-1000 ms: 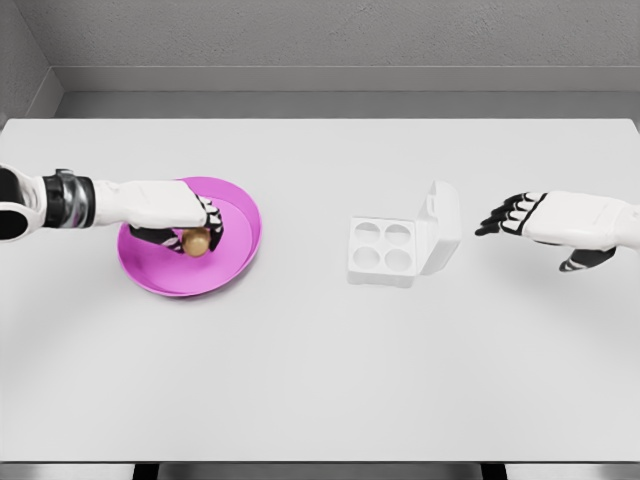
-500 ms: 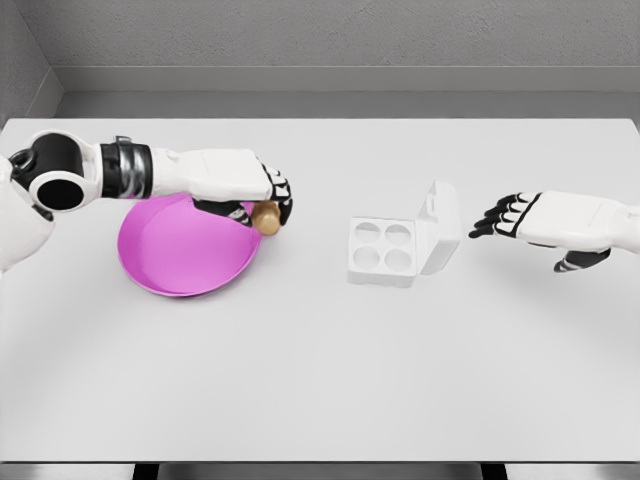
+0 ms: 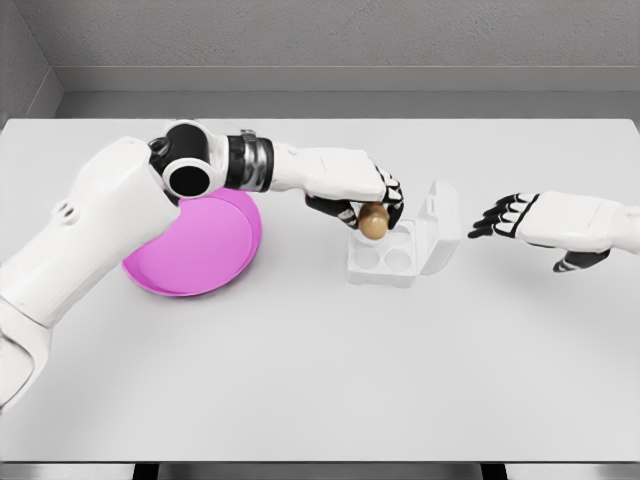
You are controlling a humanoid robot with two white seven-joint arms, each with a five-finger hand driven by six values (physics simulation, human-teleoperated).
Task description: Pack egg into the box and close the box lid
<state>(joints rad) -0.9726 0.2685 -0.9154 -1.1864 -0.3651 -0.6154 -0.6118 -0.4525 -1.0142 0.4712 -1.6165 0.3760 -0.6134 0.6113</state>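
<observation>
- Since the earlier frames the left hand [image 3: 365, 200] has carried the egg [image 3: 375, 222] off the pink plate [image 3: 200, 262] and across the gap; it is now over the box [image 3: 385, 255], above its back-left cup. The left arm is far more extended, its shoulder and upper arm filling the picture's left side and covering part of the plate.
- Right hand [image 3: 520, 215] has barely moved: it hovers right of the box, fingers spread, nothing in it.
- Left hand's fingers are curled round the egg from above; the egg shows below the fingertips.
- Egg: tan-brown, smooth, rounded. Whether it touches the cup I cannot tell.
- Box: white, four round cups in a square, all showing bare except where the egg overlaps. The lid [image 3: 440, 225] stands open, tilted up on the right side.
- Table [image 3: 320, 380]: white; broad open surface in front of the box and plate. Box sits well apart from every table edge; the right hand is near the lid, not touching.
</observation>
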